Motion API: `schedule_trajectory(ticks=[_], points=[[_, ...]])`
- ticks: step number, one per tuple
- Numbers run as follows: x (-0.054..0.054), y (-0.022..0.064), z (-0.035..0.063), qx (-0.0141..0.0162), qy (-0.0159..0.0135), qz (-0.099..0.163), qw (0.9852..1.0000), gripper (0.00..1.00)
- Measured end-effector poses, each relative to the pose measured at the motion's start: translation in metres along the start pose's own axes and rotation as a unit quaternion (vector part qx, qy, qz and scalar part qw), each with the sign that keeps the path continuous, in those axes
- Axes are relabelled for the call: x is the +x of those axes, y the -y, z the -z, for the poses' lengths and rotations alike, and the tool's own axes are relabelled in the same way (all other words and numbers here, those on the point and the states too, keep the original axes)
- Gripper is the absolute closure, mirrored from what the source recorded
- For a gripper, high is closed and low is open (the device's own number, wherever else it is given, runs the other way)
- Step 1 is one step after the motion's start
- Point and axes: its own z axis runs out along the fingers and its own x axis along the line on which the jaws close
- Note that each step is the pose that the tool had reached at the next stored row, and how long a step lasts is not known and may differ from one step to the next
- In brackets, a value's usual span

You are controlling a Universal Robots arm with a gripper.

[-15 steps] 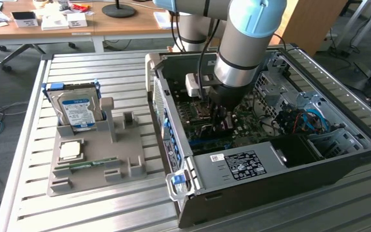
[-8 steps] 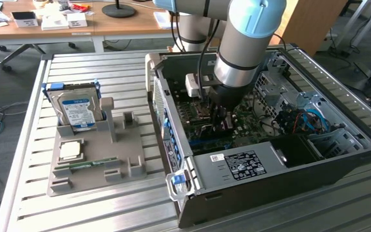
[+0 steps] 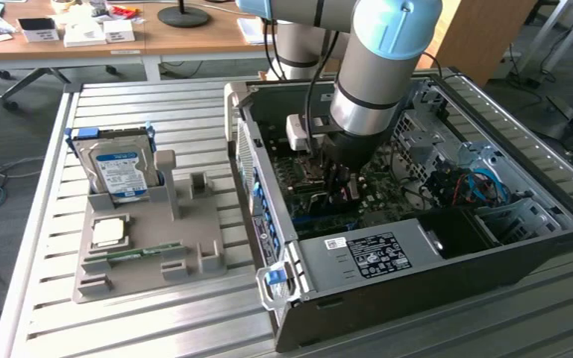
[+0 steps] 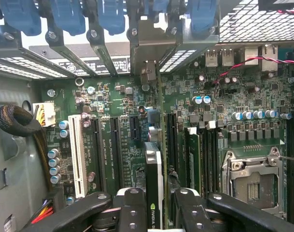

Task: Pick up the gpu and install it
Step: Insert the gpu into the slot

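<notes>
The open computer case [image 3: 525,253] is lying on its side on the slatted table [image 3: 38,224], and the arm [image 3: 371,82] is reaching down into it. Inside, the motherboard [image 4: 113,96] is carrying an empty processor socket [image 4: 253,181], a white slot [image 4: 78,154], several black slots, and a seated memory stick [image 4: 193,159]. A grey power supply [image 3: 376,253] is occupying the case's near end.

On the exterior view's left, a grey holder tray [image 3: 202,224] is holding an upright hard drive [image 3: 119,168], a flat processor [image 3: 107,231] and a green memory stick [image 3: 142,252].

The gripper [image 4: 154,205] is clamping the gpu [image 4: 154,164], which is standing on edge over the motherboard among the black slots. The gpu is showing a thin dark edge with a green logo, and its silver bracket [image 4: 149,53] is standing against the rear slot openings.

Blue retaining clips [image 4: 64,17] are lining that rear wall. Slots are flanking the card closely on both sides.
</notes>
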Motion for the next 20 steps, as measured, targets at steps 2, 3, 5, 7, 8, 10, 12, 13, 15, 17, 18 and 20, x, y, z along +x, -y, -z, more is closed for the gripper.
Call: schedule_trajectory(ticks=[2, 3, 5, 7, 8, 10, 12, 13, 15, 17, 18, 20], points=[[0.0001, -0.0001, -0.0003, 0.0000, -0.0001, 0.000, 1.0000, 0.73], [0.0002, -0.0001, -0.0007, -0.0001, -0.0001, 0.000, 1.0000, 0.73], [0.0002, -0.0001, -0.0010, -0.0001, 0.0001, 0.000, 1.0000, 0.73], [0.0002, -0.0002, -0.0012, 0.0000, 0.0003, 0.000, 1.0000, 0.73], [0.0002, -0.0002, -0.0012, 0.0000, 0.0003, 0.000, 1.0000, 0.73], [0.0002, -0.0002, -0.0012, 0.0000, 0.0003, 0.000, 1.0000, 0.73], [0.0002, -0.0002, -0.0012, -0.0001, 0.0003, 0.000, 1.0000, 0.73], [0.0001, -0.0002, -0.0013, -0.0001, 0.0006, 0.000, 1.0000, 0.73], [0.0000, -0.0003, -0.0017, 0.0001, 0.0009, 0.000, 1.0000, 0.72], [0.0001, -0.0003, -0.0014, 0.0000, 0.0005, 0.000, 1.0000, 0.66], [0.0002, -0.0002, -0.0012, 0.0000, 0.0003, 0.000, 1.0000, 0.66], [0.0002, -0.0002, -0.0012, 0.0000, 0.0004, 0.000, 1.0000, 0.66]])
